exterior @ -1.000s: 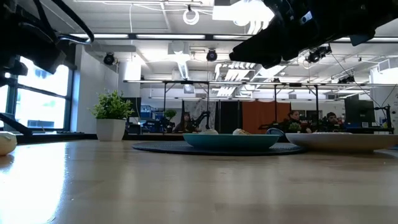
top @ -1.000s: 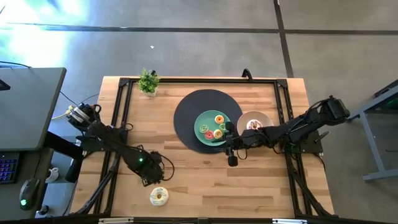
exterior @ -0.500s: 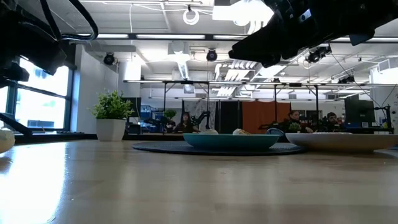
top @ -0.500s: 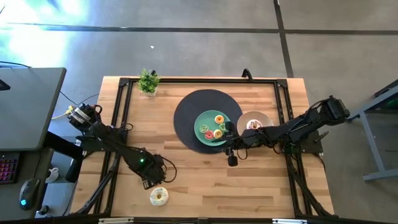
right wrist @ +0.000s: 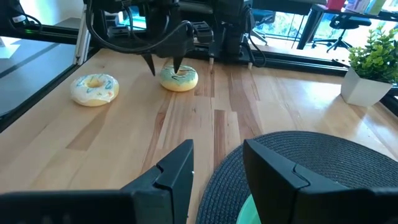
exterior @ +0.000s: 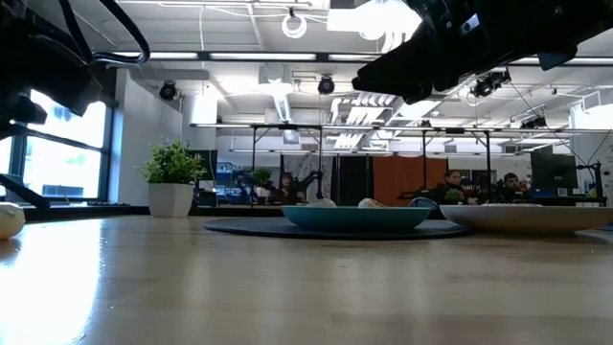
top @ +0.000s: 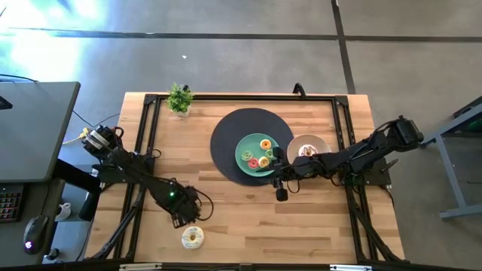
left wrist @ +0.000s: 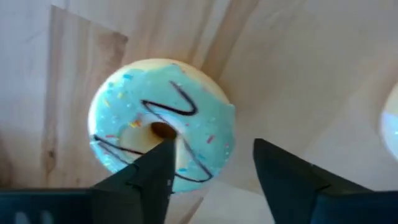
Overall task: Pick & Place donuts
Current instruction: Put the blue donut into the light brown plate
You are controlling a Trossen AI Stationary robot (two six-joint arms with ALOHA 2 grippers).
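Note:
A green-iced donut (left wrist: pixel 161 127) with dark drizzle lies flat on the wood near the table's near-left part. My left gripper (left wrist: pixel 212 146) stands open right above it, fingers pointing down (right wrist: pixel 163 70), and hides it in the high view (top: pixel 183 213). A cream donut (top: pixel 193 237) lies beside it, nearer the near edge (right wrist: pixel 94 88). Several donuts (top: pixel 260 153) rest on the teal plate (top: pixel 245 143), and one (top: pixel 306 151) lies in the tan bowl (top: pixel 320 143). My right gripper (right wrist: pixel 217 149) hangs open near the plate's near-right rim (top: pixel 276 177).
The plate sits on a dark round mat (top: pixel 230 128) at the table's middle. A small potted plant (top: pixel 179 99) stands at the far-left corner. Black frame rails (top: pixel 147 135) run along the table's sides. Bare wood (top: pixel 233 211) lies between the two arms.
My left gripper has moved only very slightly toward the table's near edge, ending over the green-iced donut.

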